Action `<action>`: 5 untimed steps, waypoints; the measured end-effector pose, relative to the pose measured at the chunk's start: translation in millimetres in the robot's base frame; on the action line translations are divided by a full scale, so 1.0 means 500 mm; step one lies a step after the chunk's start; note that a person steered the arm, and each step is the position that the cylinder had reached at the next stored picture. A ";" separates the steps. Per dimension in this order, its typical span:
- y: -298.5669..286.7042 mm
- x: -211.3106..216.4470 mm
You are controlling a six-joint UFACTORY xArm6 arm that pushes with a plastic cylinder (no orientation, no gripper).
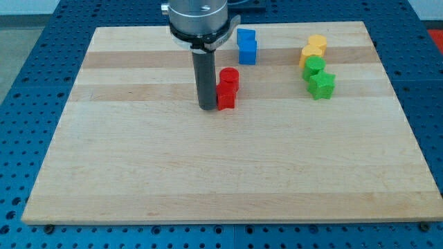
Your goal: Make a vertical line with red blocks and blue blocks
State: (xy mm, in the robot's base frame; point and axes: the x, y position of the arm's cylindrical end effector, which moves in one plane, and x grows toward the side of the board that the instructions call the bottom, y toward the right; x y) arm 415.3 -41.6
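Two red blocks sit near the board's upper middle, one above the other: an upper rounded red block [229,77] and a lower red block [225,96] touching it. Two blue blocks stand above and to the right: an upper blue block [245,37] and a lower blue cube [248,52], stacked in a short column. My tip [206,106] rests on the board just left of the lower red block, touching or nearly touching its left side. The rod rises from there to the arm's grey end at the view's top.
At the upper right, two yellow blocks [313,50] stand above a green round block [315,67] and a green star-shaped block [321,85]. The wooden board [208,173] lies on a blue perforated table.
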 end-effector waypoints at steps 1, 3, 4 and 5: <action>0.000 -0.008; 0.030 -0.010; 0.030 -0.042; 0.031 -0.085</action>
State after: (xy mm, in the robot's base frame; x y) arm 372.9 -26.1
